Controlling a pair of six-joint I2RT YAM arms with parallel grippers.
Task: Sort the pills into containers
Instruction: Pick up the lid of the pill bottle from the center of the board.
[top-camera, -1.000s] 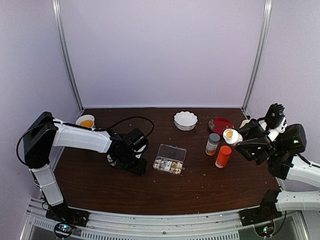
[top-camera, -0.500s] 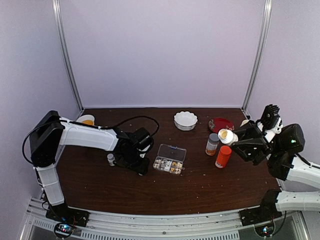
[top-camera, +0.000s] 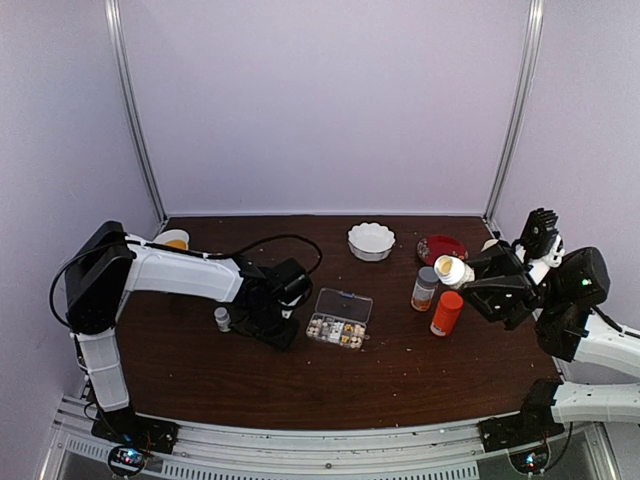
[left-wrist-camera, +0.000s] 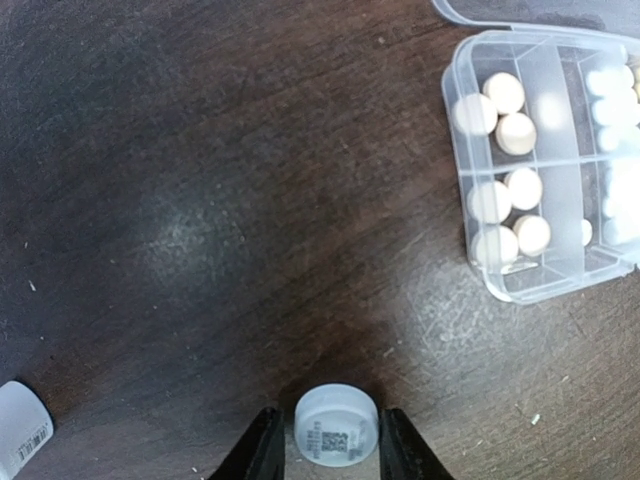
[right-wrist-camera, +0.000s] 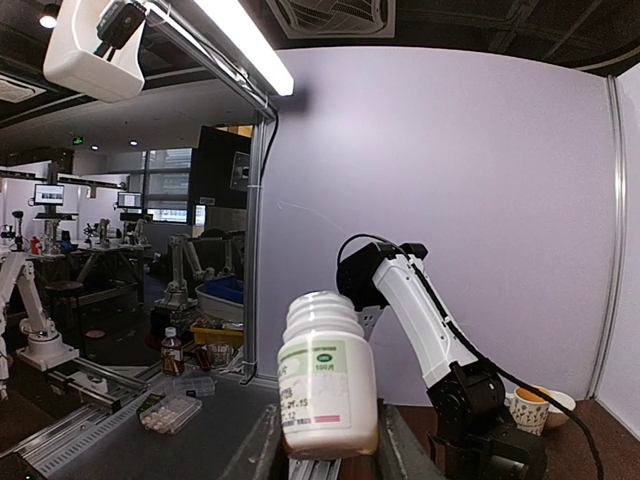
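Bottle cap between L fingers (left-wrist-camera: 266, 456); big bottle (right-wrist-camera: 325, 380) in R fingers (right-wrist-camera: 264, 455).

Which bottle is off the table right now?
The white bottle with the green-and-pink label, clamped in the right gripper and raised, cap off. The orange bottle and the grey-capped bottle stand on the table.

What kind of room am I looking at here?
Probably a robotics lab: a left arm and right arm bolted to a brown table inside white panels, with other robot rigs on benches in the hall beyond.
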